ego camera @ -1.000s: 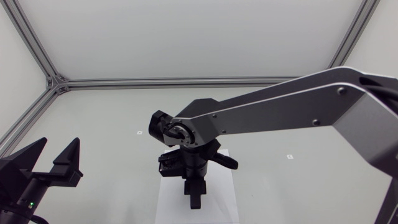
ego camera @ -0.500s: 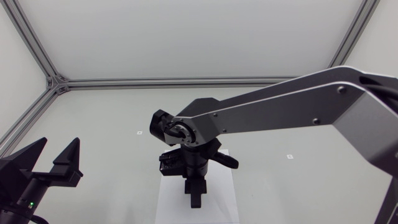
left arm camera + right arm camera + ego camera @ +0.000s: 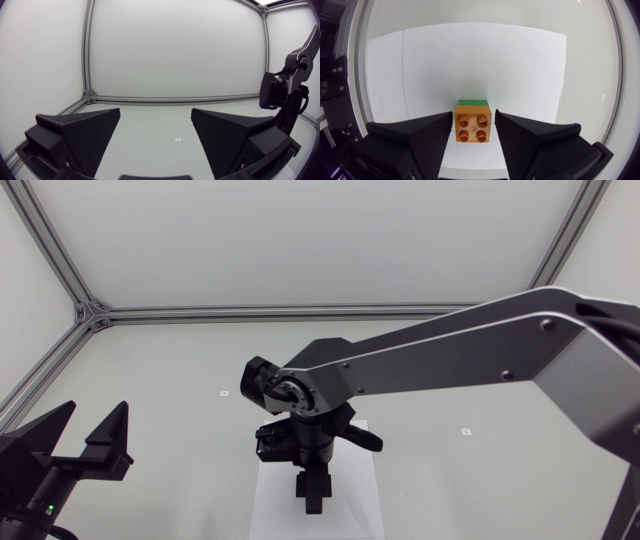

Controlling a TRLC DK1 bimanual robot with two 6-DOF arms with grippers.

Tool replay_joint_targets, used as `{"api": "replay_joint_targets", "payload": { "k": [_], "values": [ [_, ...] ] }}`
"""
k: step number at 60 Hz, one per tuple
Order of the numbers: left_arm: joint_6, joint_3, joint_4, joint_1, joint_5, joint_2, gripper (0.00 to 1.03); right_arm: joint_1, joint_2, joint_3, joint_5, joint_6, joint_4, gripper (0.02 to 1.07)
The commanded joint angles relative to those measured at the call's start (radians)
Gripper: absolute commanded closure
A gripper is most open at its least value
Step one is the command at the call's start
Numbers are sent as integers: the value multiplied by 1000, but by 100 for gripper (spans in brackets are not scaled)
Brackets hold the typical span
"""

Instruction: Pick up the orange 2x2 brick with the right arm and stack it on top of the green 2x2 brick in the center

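Scarcely shifted since the earlier frame: matte black right gripper (image 3: 312, 505), lower centre of head view over white paper sheet (image 3: 270, 510), fingers parting around orange plastic 2x2 brick (image 3: 473, 128) apparently seated atop green 2x2 brick (image 3: 473, 102); placing step, judged nearly done; next, lifting straight clear.

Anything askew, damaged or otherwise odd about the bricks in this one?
Nothing stands out. The orange brick sits squarely on the green brick, with their edges lined up and no tilt showing. Both are on the white sheet.
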Motion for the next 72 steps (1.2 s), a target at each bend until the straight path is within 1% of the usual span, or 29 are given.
{"api": "replay_joint_targets", "payload": {
  "k": [1, 3, 21, 28, 34, 42, 55, 62, 72],
  "values": [
    [13, -41, -15, 5, 4, -8, 4, -3, 1, -21, 3, 19, -3, 13],
    [13, -41, -15, 5, 6, -8, 4, -3, 0, -23, 3, 19, -3, 6],
    [13, -41, -15, 5, 4, -8, 4, 4, -71, -19, 2, 28, -38, 6],
    [13, -41, -14, 5, 6, -8, 4, 5, -145, -13, -4, 47, -83, 6],
    [13, -41, -15, 5, 4, -8, 4, 2, -238, -6, -35, 76, -126, 6],
    [13, -41, -15, 5, 4, -8, 4, -13, -332, -23, -37, 94, -161, 6],
    [13, -41, -15, 5, 6, -8, 4, -72, -500, -78, -32, 140, -142, 6],
    [13, -41, -15, 5, 4, -8, 4, -150, -585, -89, -20, 177, -144, 6],
    [13, -41, -15, 5, 4, -8, 4, -279, -685, -150, -15, 206, -124, 6]
  ]
}}
